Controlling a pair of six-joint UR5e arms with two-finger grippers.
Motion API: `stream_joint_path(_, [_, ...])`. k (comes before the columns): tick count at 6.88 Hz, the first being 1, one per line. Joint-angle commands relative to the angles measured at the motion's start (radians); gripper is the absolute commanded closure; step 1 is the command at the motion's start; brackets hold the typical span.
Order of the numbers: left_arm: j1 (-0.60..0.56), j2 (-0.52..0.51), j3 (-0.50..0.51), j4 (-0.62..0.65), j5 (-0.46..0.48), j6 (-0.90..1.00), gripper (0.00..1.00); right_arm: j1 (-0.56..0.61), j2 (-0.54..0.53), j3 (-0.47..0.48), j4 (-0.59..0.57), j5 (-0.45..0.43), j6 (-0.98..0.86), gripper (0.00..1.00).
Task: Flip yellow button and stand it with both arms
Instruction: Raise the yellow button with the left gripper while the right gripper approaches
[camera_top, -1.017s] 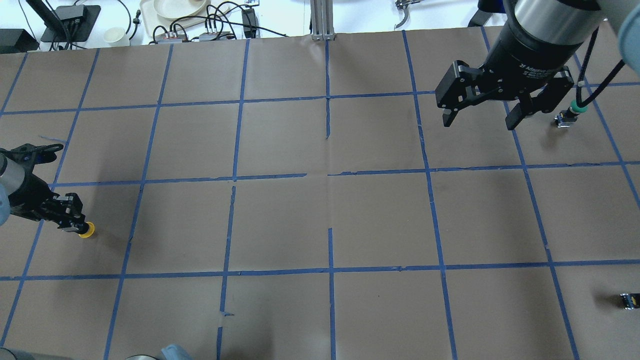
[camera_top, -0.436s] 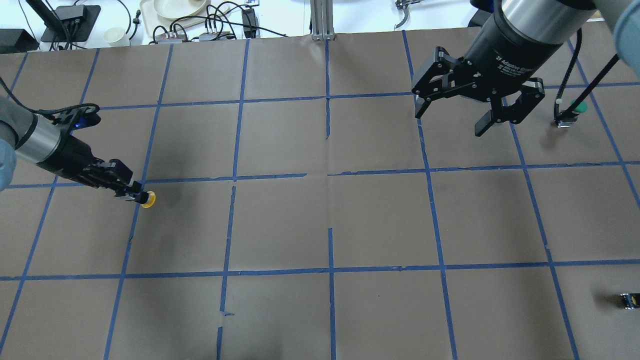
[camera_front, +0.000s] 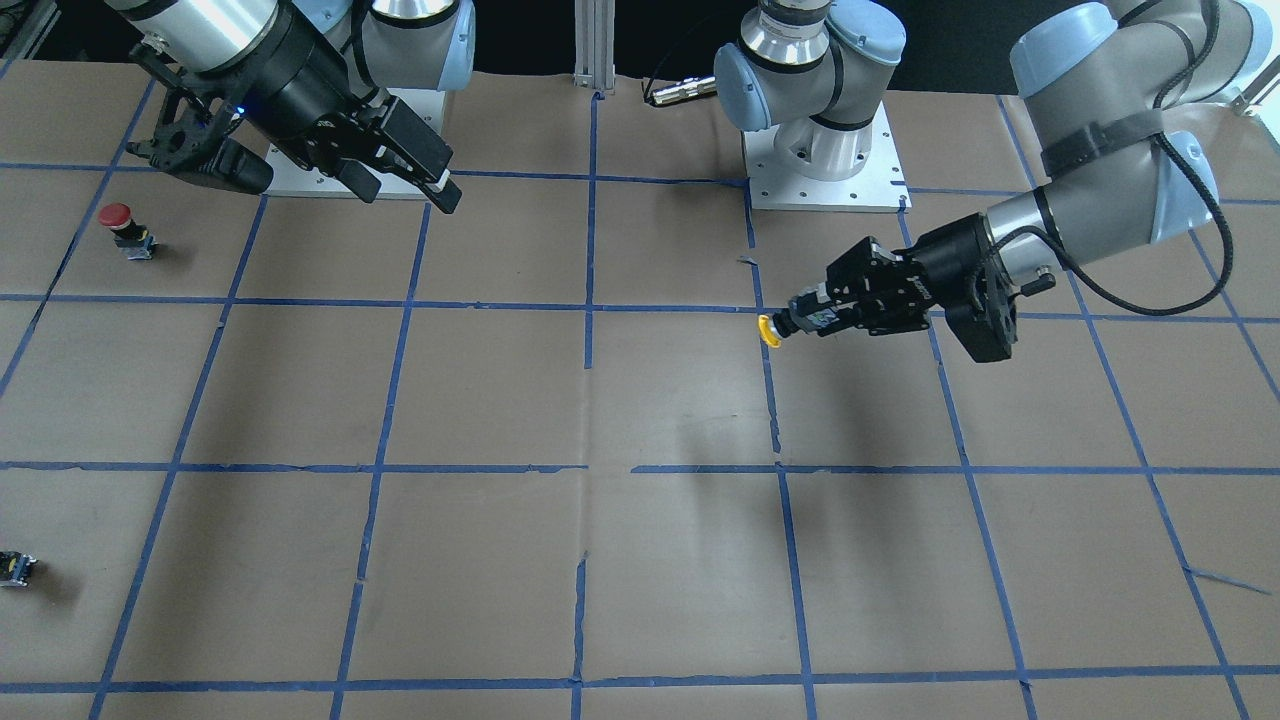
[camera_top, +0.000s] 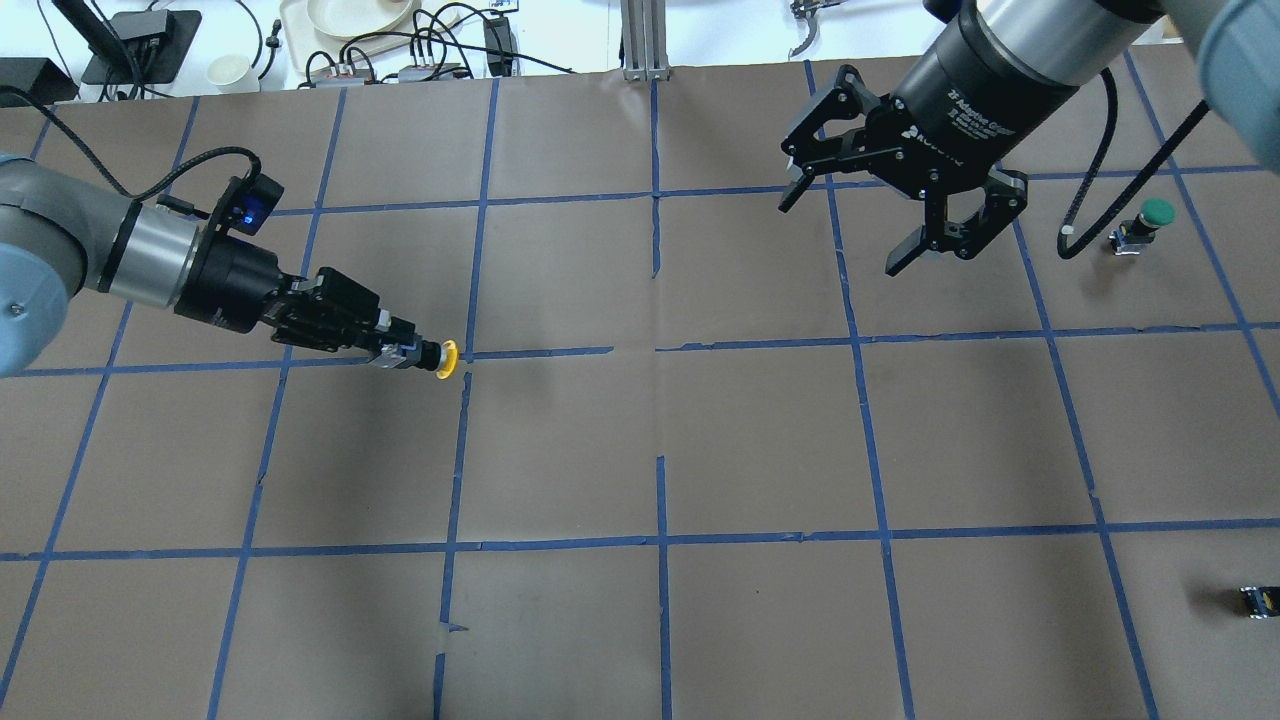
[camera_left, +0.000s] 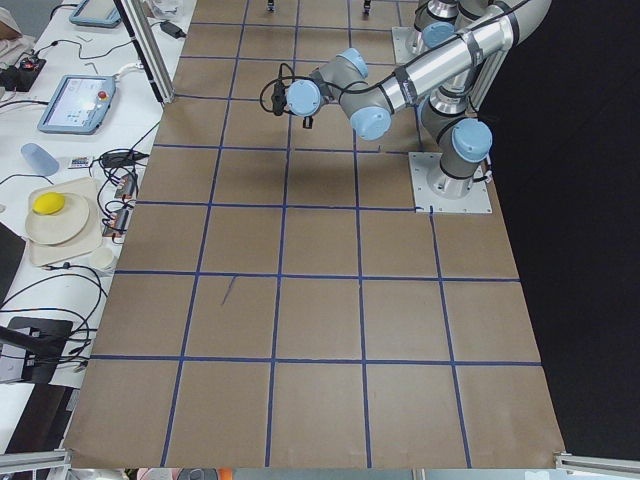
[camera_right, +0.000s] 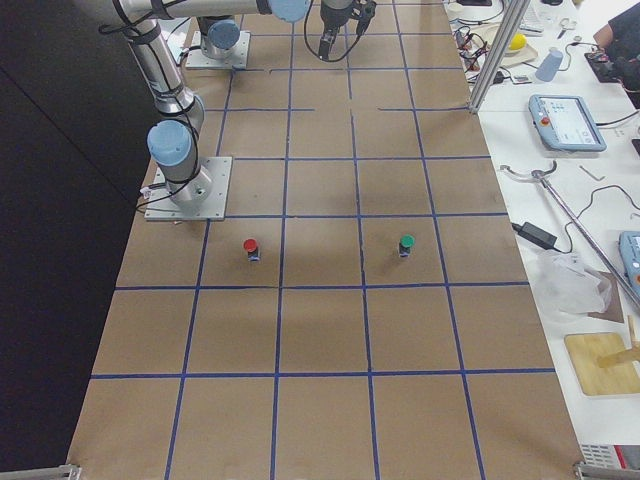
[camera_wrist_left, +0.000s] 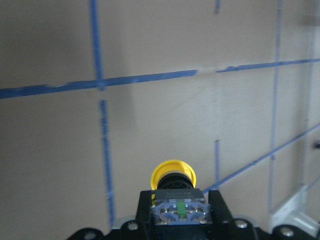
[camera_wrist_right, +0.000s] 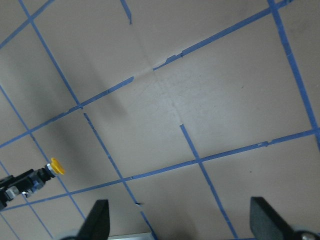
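Done so far: the left gripper (camera_top: 405, 355) is pinched on the black-and-silver body of the yellow button (camera_top: 447, 360) and holds it sideways, with the cap pointing toward the middle of the table.
Place of the button: in the air over the left half of the table (camera_top: 760, 440), close to a crossing of tape lines. From its shadow I judge it does not touch the paper.
Right gripper (camera_top: 840, 237): its fingers are spread wide with nothing between them. It hangs high over the far right part, well apart from the button.
Left to do: by my judgement, the meeting of the two arms, the turning over, and the standing of the button on the table. I think less than half is done.
Surface: flat brown paper divided into squares by blue tape, which is torn in some places.
Other things on it: a green-capped button (camera_top: 1158, 211) at the far right and a red-capped button (camera_front: 115, 215) at the near right edge.
Room: beyond the far edge is a white bench with cables, a tray (camera_top: 345, 20) and a cup (camera_top: 229, 70).
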Motion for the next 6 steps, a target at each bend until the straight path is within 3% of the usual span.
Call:
stream_joint_path(1, [-0.128,0.069,-0.002,-0.041,-0.348,-0.185,0.82,-0.05,0.021,0.003,0.0,0.2,0.177,0.0])
stream_joint_path(2, [-0.177,0.086,0.005,-0.03,-0.523,-0.295,0.82,-0.081,0.03,0.003,0.005,0.314,0.253,0.0])
stream_joint_path(4, [-0.197,0.1,0.002,-0.026,-0.73,-0.341,0.82,-0.092,0.035,0.03,0.008,0.419,0.331,0.0])
stream_joint_path(6, [-0.236,0.117,-0.001,-0.016,-0.815,-0.389,0.82,-0.107,0.032,0.036,0.002,0.555,0.438,0.0])
